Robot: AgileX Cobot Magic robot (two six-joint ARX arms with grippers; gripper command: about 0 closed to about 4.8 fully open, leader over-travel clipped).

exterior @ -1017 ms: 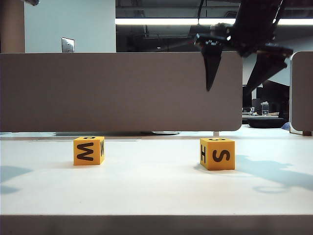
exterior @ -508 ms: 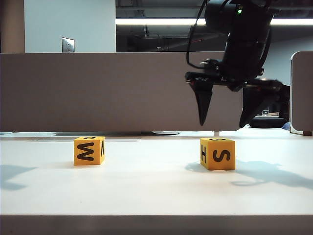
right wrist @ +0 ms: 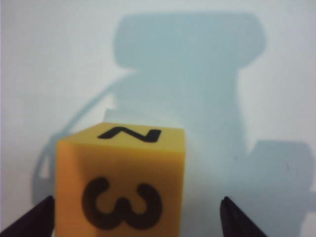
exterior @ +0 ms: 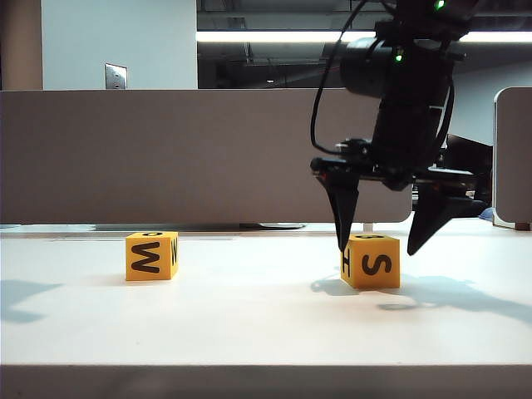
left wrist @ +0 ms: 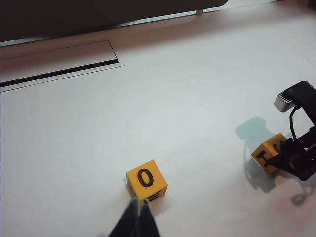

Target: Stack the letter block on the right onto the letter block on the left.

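The white table (exterior: 249, 316) fills the lower half of the exterior view, bare enough that the two yellow cubes sit well apart on it with room between them for a carry from right to left. The right arm (exterior: 407, 91) hangs from the upper right of that view, pitched down so that its right gripper (exterior: 380, 237) straddles the S block (exterior: 371, 261) at lower right, one dark finger (exterior: 344, 218) at the block's left top edge and the other off its right side; the jaws stand wide, holding nothing, placed to close on the cube's side faces. The M block (exterior: 151, 255) at lower left rests flat and untouched, its top face free to receive the other. The left gripper (left wrist: 138, 220), at the bottom edge of the left wrist view, appears pinched narrow and empty, held high above the table and well clear of that block, apparently idle
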